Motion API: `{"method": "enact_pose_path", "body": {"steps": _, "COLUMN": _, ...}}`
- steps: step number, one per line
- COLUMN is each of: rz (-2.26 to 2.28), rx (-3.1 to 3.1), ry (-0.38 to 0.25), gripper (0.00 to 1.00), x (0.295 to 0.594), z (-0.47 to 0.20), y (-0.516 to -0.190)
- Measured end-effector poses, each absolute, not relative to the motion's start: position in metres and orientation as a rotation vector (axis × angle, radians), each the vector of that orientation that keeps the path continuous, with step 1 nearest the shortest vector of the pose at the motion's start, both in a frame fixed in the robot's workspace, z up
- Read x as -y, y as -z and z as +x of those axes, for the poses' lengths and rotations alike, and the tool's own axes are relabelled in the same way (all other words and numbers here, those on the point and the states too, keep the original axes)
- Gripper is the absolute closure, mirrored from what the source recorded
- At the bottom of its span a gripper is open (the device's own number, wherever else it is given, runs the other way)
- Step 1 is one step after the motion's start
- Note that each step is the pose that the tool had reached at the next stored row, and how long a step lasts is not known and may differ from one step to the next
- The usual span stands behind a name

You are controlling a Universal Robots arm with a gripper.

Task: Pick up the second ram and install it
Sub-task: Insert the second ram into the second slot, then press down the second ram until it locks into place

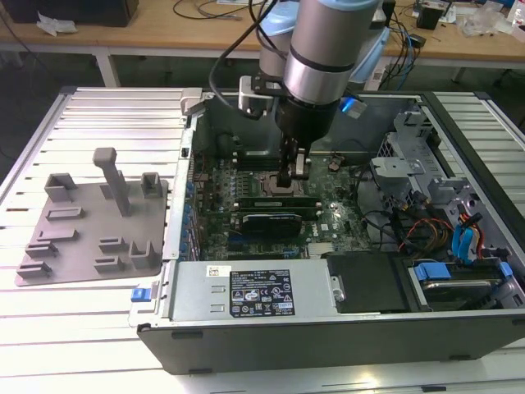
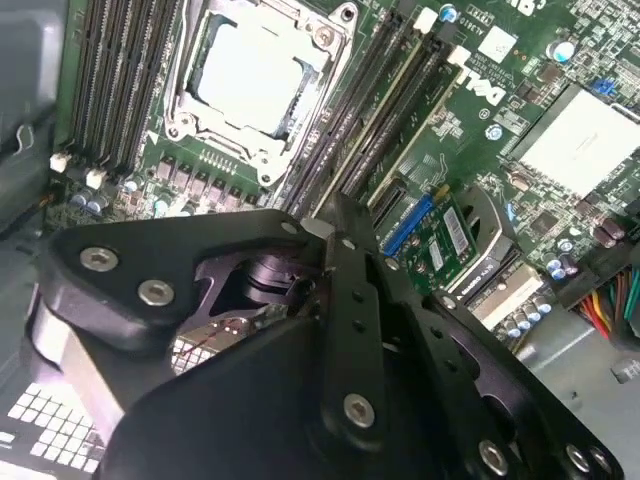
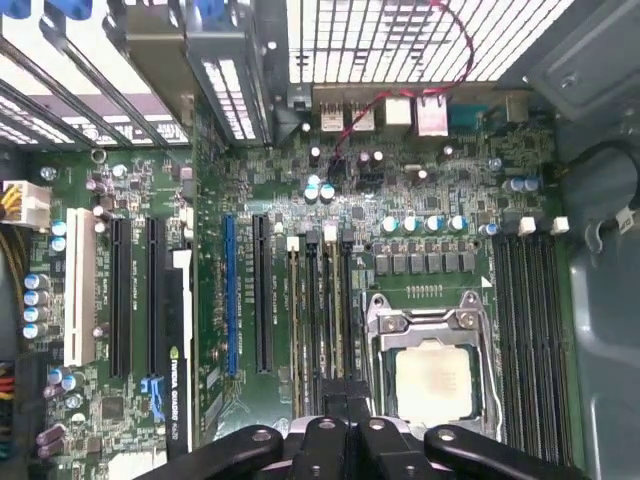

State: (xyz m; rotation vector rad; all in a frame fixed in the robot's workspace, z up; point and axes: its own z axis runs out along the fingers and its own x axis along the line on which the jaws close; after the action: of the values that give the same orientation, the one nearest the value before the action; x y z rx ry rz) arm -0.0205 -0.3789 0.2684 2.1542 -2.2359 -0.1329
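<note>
Inside the open computer case the arm hangs over the motherboard, its pincer low over the memory slots beside the processor. Pincer pinching the second ram? I cannot tell. A green stick lies slotted there, long axis crosswise in the exterior view. Judgement: press straight down, evenly.

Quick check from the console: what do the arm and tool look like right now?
The arm is a silver-grey cylinder with pale blue joint caps and black cables running alongside. The tool is black; in both wrist views its linkages carry round silver screws.
</note>
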Motion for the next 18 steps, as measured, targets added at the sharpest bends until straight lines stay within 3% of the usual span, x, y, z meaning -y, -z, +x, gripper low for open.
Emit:
{"method": "enact_pose_path", "body": {"steps": 3, "rz": 2.183, "rx": 2.263, "ry": 0.079, "gripper": 0.92, "x": 0.379, "z": -0.021, "y": -0.268}}
{"method": "enact_pose_path", "body": {"steps": 9, "rz": 2.182, "rx": 2.262, "ry": 0.077, "gripper": 0.92, "x": 0.379, "z": -0.021, "y": -0.268}}
{"method": "enact_pose_path", "body": {"steps": 18, "rz": 2.173, "rx": 2.251, "ry": 0.062, "gripper": 0.92, "x": 0.379, "z": 0.012, "y": -0.243}}
